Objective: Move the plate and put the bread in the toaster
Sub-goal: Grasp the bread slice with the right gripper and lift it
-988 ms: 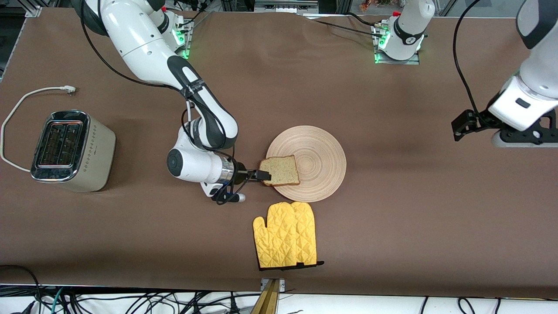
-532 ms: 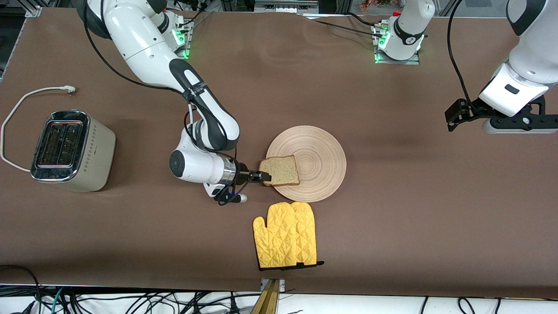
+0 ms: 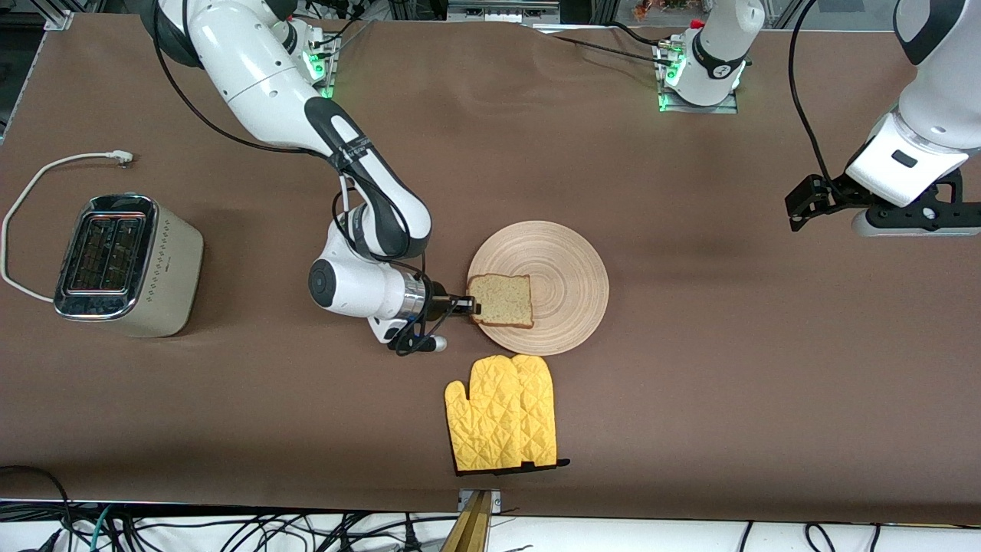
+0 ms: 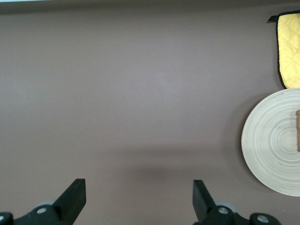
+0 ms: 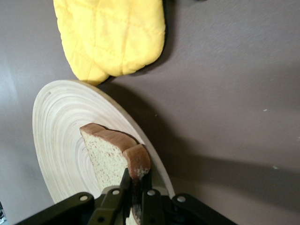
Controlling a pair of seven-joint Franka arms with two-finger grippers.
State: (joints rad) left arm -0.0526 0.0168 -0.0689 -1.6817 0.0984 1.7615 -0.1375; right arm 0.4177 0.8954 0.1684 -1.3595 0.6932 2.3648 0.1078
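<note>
Landmark: the plate (image 3: 552,287), round, pale wood with ring grooves, flat on the brown table (image 3: 690,383).

Nearest the front camera, just clear of the plate's rim: a yellow oven mitt (image 3: 501,412), flat on the table, fingertips toward the plate.

On the plate, at its edge toward the right arm's end of the table: the bread (image 3: 501,299), one squarish slice, dark crust. In the right wrist view it is lying flat, its crust corner pinched between the two black fingers (image 5: 123,187).

Right gripper (image 3: 466,307) at the plate's rim on that same side, tilted steeply down toward the table, fingers closed tight on the crust of the bread.

Well apart from the plate, toward the right arm's end: the toaster (image 3: 126,264), cream body, chrome top, both slots facing up, white cord (image 3: 23,207) looping from it.

Left gripper (image 3: 912,218) hangs in the air over bare table, well apart from the plate toward the left arm's end, arm waiting. Its fingers (image 4: 71,199) stand wide apart with nothing between them; the plate's rim shows at the edge of its wrist view.
</note>
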